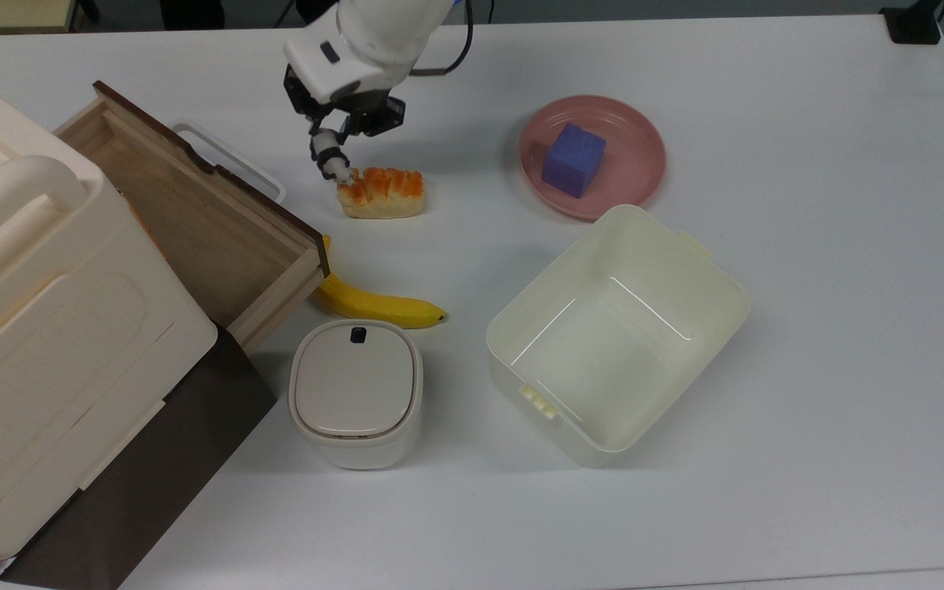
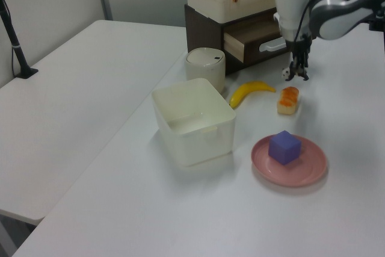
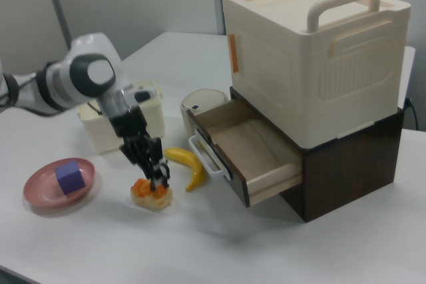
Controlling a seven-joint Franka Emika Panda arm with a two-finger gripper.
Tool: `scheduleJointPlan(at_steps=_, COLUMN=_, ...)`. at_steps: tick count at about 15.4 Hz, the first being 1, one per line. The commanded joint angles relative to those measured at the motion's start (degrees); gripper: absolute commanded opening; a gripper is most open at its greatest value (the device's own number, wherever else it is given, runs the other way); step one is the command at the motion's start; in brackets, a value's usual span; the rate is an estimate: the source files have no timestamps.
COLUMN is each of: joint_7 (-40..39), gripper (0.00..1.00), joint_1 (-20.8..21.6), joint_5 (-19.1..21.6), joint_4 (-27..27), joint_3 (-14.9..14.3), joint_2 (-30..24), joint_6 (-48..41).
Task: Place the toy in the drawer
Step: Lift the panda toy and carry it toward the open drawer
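Observation:
The drawer [image 1: 193, 221] is light wood with a dark front and a white handle [image 1: 230, 160]. It stands pulled open from the dark cabinet at the top view's left, with nothing in it. My gripper [image 1: 334, 164] hangs to the right of the handle, just above the left end of the orange-topped bread toy [image 1: 380, 192]. It is shut on the toy [image 1: 331, 157], a tiny white-and-black figure at the fingertips. In the left view the gripper [image 2: 296, 75] is above the bread toy [image 2: 289, 100]. In the right view the gripper [image 3: 158, 176] is left of the drawer [image 3: 246, 144].
A banana [image 1: 374, 305] lies against the drawer's front corner. A small lidded cream bin [image 1: 355, 392] stands below it and an open cream bin [image 1: 615, 332] to its right. A pink plate [image 1: 636, 176] carries a purple cube [image 1: 573, 159]. A large cream box [image 1: 46, 328] sits on the cabinet.

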Motion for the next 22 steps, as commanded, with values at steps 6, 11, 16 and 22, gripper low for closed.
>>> scheduleJointPlan(at_steps=6, joint_7=-5.06, gripper=0.00, joint_1=-2.38, joint_5=16.30, joint_4=17.23, joint_3=-4.76, joint_2=-4.67, joint_6=-7.86)
scheduleJointPlan(at_steps=11, joint_7=-12.17, gripper=0.00, joint_1=-2.47, joint_5=21.76, joint_4=21.28, joint_3=-14.42, joint_2=-4.50, joint_6=-7.16)
scheduleJointPlan(at_steps=16, joint_7=-13.77, gripper=0.00, joint_1=-2.56, joint_5=22.30, joint_4=22.77, joint_3=-19.01, joint_2=-0.73, joint_6=-0.75)
scheduleJointPlan(at_steps=22, joint_7=-12.89, gripper=0.00, joint_1=-2.65, joint_5=21.86, joint_4=25.75, joint_3=-19.89, joint_2=7.18, joint_6=8.04)
